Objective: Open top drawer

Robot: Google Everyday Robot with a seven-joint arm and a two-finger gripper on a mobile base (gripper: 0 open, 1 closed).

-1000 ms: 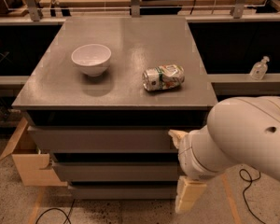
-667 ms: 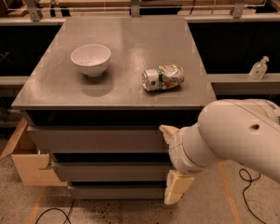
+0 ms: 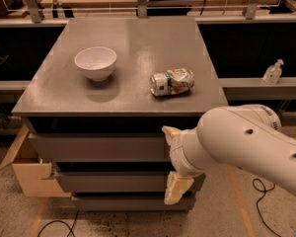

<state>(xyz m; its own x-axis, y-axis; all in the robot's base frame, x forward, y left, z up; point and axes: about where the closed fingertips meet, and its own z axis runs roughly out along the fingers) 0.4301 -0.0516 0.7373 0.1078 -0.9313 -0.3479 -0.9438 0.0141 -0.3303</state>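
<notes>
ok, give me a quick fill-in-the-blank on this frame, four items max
1. The can lies on its ___ on the cabinet top.
2. Left of it stands a white ___.
3. The top drawer is the uppermost of ___ grey fronts.
4. The gripper, fingers ___, is before those fronts' right end.
Missing: side; bowl; three; open.

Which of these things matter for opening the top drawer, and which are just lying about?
For the job:
top drawer
gripper, open, in front of the drawer fronts' right end

Just lying about:
white bowl and crushed can on the cabinet top
clear bottle, right
cardboard box, lower left
</notes>
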